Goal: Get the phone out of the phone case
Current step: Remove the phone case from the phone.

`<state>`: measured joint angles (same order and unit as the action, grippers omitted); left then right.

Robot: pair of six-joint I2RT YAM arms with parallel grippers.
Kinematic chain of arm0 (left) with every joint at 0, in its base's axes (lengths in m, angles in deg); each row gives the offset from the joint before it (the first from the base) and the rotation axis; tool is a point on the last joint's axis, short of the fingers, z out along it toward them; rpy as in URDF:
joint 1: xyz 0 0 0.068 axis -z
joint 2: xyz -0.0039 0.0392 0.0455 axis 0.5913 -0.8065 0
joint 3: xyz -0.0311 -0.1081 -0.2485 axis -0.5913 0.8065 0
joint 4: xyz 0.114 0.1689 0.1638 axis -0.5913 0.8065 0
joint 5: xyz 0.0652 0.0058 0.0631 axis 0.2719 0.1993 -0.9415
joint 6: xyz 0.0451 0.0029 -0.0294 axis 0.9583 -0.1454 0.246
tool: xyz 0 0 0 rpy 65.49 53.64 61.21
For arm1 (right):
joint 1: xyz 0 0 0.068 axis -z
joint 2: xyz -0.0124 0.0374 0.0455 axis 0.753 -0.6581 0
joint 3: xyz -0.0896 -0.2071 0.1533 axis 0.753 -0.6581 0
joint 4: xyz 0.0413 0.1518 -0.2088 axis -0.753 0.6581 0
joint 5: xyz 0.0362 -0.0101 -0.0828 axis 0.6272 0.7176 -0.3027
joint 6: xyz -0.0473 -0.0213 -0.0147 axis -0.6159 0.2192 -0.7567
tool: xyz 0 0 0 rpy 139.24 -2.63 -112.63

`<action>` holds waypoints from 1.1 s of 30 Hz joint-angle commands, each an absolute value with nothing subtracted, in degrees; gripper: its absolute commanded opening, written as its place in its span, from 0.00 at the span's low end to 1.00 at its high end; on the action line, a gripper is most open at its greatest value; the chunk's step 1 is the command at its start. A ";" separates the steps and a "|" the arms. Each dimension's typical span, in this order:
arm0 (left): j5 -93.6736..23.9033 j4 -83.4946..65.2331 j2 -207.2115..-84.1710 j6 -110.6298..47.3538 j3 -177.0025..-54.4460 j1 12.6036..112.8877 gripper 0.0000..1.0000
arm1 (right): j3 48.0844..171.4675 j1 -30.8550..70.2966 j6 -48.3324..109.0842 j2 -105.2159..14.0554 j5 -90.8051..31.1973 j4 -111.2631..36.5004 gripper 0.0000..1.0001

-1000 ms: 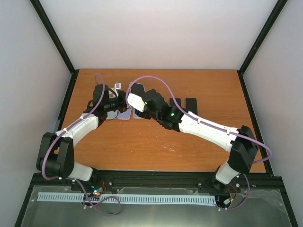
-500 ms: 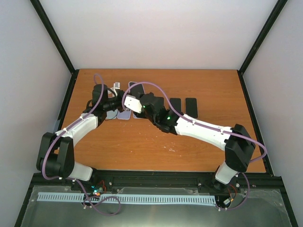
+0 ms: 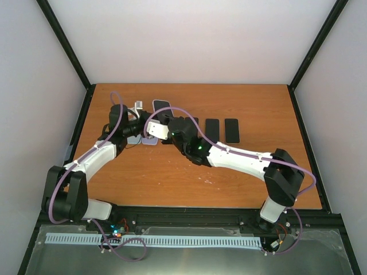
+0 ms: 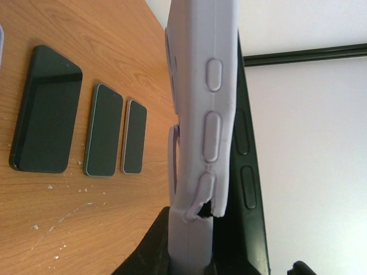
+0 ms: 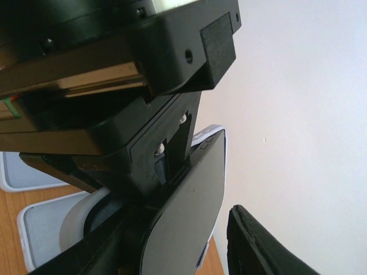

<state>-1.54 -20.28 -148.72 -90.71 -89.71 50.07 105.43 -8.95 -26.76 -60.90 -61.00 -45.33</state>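
My left gripper [image 3: 139, 118] is shut on the lower end of a lavender phone case [image 4: 200, 103] and holds it edge-up above the table's back left. The black phone [image 4: 248, 172] sits in the case, and its lower edge has come partly away from the torn case corner. In the top view the phone's dark screen [image 3: 163, 106] shows just behind the grippers. My right gripper [image 3: 158, 123] is right against it. In the right wrist view its jaws stand apart on either side of the phone [image 5: 192, 212], and one black finger [image 5: 258, 246] is clear of the screen.
Three bare black phones [image 3: 212, 129] lie in a row on the wooden table [image 3: 189, 177], right of the grippers; they also show in the left wrist view [image 4: 104, 130]. Empty pale cases [image 3: 150, 140] lie under the grippers. Black frame rails edge the table.
My right arm has reached further left and closed in on the held phone. My left gripper has barely moved with the case.
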 commanded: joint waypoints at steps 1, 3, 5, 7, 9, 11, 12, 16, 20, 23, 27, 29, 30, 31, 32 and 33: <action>5.89 -25.70 -144.45 -90.03 -90.62 50.39 0.01 | 103.60 -8.01 -28.97 -64.03 -63.48 -49.66 0.40; 6.58 -25.87 -144.82 -90.09 -90.97 50.40 0.00 | 103.82 -7.81 -29.28 -64.92 -63.90 -50.03 0.37; 7.13 -25.91 -145.36 -90.11 -91.46 50.54 0.01 | 103.70 -7.17 -29.17 -65.22 -64.33 -50.48 0.34; 7.66 -25.97 -146.23 -90.00 -91.80 50.78 0.01 | 103.60 -6.29 -28.49 -64.99 -64.21 -50.55 0.33; 7.89 -26.52 -146.98 -90.10 -91.92 51.21 0.00 | 103.28 -5.62 -28.21 -64.84 -64.42 -50.60 0.31; 8.00 -27.05 -147.55 -90.22 -92.02 51.59 0.01 | 102.78 -5.29 -28.31 -64.28 -64.78 -51.08 0.26; 8.00 -27.19 -147.75 -90.15 -92.06 51.69 0.01 | 102.50 -5.15 -28.19 -63.95 -64.69 -51.13 0.21; 7.22 -26.74 -147.93 -89.33 -92.22 51.71 0.01 | 102.12 -4.94 -26.76 -62.46 -64.08 -50.69 0.05; 6.43 -24.96 -148.19 -88.14 -92.26 51.64 0.01 | 103.46 -4.85 -23.56 -60.54 -62.42 -47.43 0.03; 5.47 -23.60 -148.77 -86.81 -92.28 51.55 0.01 | 104.58 -4.77 -20.77 -58.78 -60.16 -43.62 0.03; 2.34 -21.79 -149.94 -85.56 -92.39 50.42 0.01 | 105.14 -4.77 -18.40 -56.26 -57.56 -39.00 0.03; 0.90 -21.22 -150.55 -85.47 -92.53 49.91 0.01 | 105.17 -4.76 -17.87 -54.81 -56.96 -37.35 0.03; 0.10 -21.06 -150.67 -85.22 -92.51 49.80 0.01 | 105.16 -4.77 -17.58 -54.29 -56.65 -36.61 0.03; -0.75 -20.68 -150.80 -84.81 -92.73 49.72 0.01 | 105.25 -4.77 -17.31 -53.85 -56.36 -35.77 0.03; -1.54 -20.43 -150.94 -84.49 -92.75 49.67 0.01 | 105.44 -4.77 -17.04 -53.46 -56.00 -34.87 0.03; -2.17 -20.35 -151.01 -84.26 -92.66 49.63 0.01 | 105.64 -4.75 -16.91 -53.18 -55.82 -34.25 0.03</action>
<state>0.03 -19.08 -150.82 -87.67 -89.79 50.66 103.75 -5.87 -19.99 -56.70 -56.01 -39.32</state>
